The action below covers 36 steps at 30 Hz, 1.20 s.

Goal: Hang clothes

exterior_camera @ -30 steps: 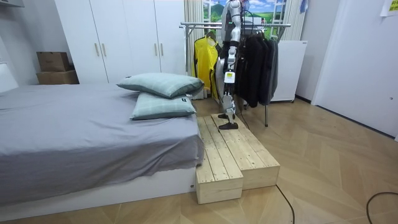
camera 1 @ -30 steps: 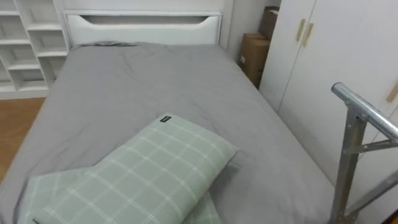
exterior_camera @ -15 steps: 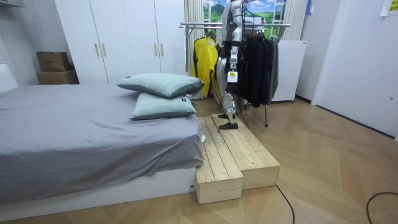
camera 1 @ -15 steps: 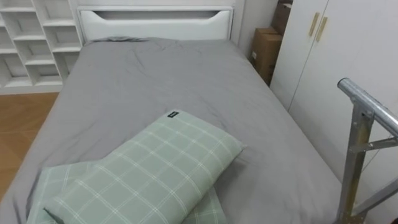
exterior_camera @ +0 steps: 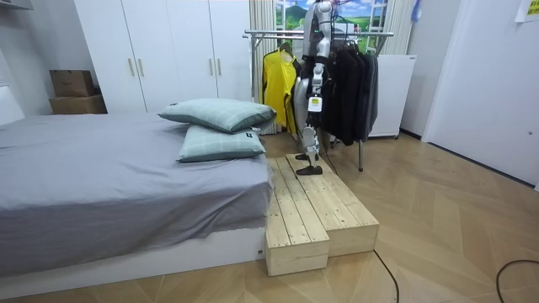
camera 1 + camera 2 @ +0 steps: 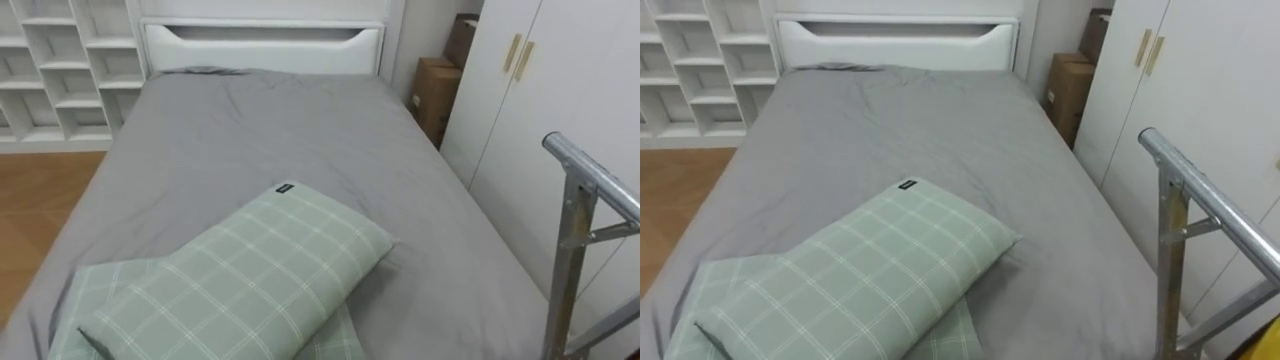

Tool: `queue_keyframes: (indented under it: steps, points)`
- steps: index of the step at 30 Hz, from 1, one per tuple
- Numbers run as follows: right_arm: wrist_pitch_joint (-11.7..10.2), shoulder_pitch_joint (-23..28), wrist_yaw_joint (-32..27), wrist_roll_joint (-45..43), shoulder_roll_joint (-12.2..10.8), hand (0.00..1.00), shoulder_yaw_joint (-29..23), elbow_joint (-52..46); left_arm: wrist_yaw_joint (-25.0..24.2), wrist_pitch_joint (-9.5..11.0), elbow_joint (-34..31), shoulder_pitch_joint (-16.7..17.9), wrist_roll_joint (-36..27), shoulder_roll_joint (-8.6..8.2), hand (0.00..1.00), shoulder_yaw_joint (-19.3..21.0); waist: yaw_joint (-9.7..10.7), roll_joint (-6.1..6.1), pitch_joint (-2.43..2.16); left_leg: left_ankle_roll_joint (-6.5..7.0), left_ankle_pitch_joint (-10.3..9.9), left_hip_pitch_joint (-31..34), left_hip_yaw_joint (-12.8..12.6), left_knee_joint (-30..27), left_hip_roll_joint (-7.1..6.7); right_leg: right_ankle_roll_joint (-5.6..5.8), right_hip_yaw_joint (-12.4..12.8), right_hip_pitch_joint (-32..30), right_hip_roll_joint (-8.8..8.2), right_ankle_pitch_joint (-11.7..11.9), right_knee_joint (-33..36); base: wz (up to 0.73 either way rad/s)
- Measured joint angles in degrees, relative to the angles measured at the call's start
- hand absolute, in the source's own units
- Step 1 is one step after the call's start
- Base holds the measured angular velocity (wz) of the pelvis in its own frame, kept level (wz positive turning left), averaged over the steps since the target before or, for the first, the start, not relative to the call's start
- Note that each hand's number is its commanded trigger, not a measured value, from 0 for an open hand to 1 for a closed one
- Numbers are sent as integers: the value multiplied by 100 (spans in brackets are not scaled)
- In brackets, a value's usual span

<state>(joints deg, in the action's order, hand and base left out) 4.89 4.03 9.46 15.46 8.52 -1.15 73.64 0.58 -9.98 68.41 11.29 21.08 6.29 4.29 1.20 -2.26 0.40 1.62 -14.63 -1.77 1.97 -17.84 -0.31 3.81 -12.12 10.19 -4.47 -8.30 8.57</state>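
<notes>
While the robot stood on the pale slatted wooden platform [image 5: 313, 210] at the foot of the grey-sheeted bed [image 6: 260, 130], its head camera looked up the mattress toward the white headboard [image 6: 262, 45]. Two green checked pillows lay near the foot end, the upper pillow [image 6: 255, 265] resting across the lower pillow [image 6: 85, 295]. White open shelves [image 6: 60, 70] stood left of the headboard, and brown cardboard boxes [image 6: 437, 90] sat beside the white wardrobe [image 6: 560, 80] on the right. A silver metal clothes rack [image 6: 590, 180] rose just to the robot's right. On it hung the clothes: a yellow garment [image 5: 279, 84] and a row of dark garments [image 5: 349, 93], just behind the robot. Its left hand [image 5: 311, 106] hung at its side, away from the clothes; I could not tell its state.
</notes>
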Motion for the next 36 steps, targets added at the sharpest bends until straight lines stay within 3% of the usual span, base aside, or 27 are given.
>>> queue_keyframes:
  steps: [9,19,27,36]
  points:
    - [1,-8,-9,-4,5,0,103,-24,-15,-1,1,-147,446,0,0,-10,1,-8,-3,-48,-30,169,129,-176,0,-3,24,-26,37,-2,1,8]
    - [3,-9,-8,-5,73,0,107,-34,-137,-103,10,-155,608,-14,0,-14,-2,118,-11,-64,-10,195,149,-187,2,-25,93,-35,51,-16,1,0]
    - [6,-20,-12,-3,59,0,115,-34,-151,-102,-5,-170,606,-9,0,-70,10,42,7,-85,21,220,160,-189,-29,-41,94,-31,29,-214,-12,0]
    - [-2,-37,-54,-24,31,0,207,-35,-130,-95,-193,-160,610,-2,0,-115,14,21,-51,-93,21,228,164,-135,-34,-49,59,-9,31,-262,-64,2]
